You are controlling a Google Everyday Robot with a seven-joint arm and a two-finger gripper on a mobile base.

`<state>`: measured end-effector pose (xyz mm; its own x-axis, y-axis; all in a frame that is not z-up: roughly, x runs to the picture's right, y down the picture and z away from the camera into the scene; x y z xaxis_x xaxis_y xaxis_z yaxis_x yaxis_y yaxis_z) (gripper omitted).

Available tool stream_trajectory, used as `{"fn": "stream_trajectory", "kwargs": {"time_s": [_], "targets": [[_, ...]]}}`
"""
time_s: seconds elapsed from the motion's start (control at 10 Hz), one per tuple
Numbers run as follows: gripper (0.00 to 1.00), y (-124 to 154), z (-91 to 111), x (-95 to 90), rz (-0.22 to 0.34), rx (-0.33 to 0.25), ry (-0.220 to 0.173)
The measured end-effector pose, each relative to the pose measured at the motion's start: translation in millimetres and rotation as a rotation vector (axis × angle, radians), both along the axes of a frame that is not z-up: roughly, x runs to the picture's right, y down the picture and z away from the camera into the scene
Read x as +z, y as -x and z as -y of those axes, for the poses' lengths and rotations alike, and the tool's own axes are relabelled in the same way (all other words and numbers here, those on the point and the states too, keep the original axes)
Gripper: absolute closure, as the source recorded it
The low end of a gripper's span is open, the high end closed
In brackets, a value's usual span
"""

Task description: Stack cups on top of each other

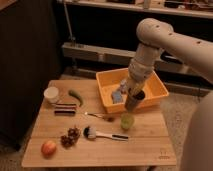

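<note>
The pale lime green cup (127,121) stands upright on the wooden table (145,145), just in front of the yellow bin. The dark grey-black cup (134,101) hangs directly above it, held at the end of my arm, its bottom well above the green cup's rim. My gripper (133,98) reaches down from the upper right and is shut on the dark cup; the fingers blend with the cup's dark body.
A yellow bin (155,92) holding a blue item (117,96) sits behind the cups. On the table are a white round container (51,94), a green pepper (76,96), a dark bar (65,108), a utensil (100,117), a white-handled brush (102,134), grapes (70,137) and an apple (48,148).
</note>
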<state>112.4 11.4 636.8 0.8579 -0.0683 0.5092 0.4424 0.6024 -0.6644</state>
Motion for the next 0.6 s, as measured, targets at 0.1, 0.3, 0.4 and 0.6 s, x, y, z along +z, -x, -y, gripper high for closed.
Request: {"fn": "stream_trajectory", "kwargs": {"time_s": [0.1, 0.3, 0.4, 0.6], "targets": [[1.0, -1, 0, 6.7, 0.005, 0.01, -0.004], [1.0, -3, -3, 13.6, 0.021, 0.029, -0.012], [1.0, -3, -3, 13.6, 0.026, 0.031, -0.016], [1.0, -3, -10, 17.1, 0.033, 0.036, -0.016]]}}
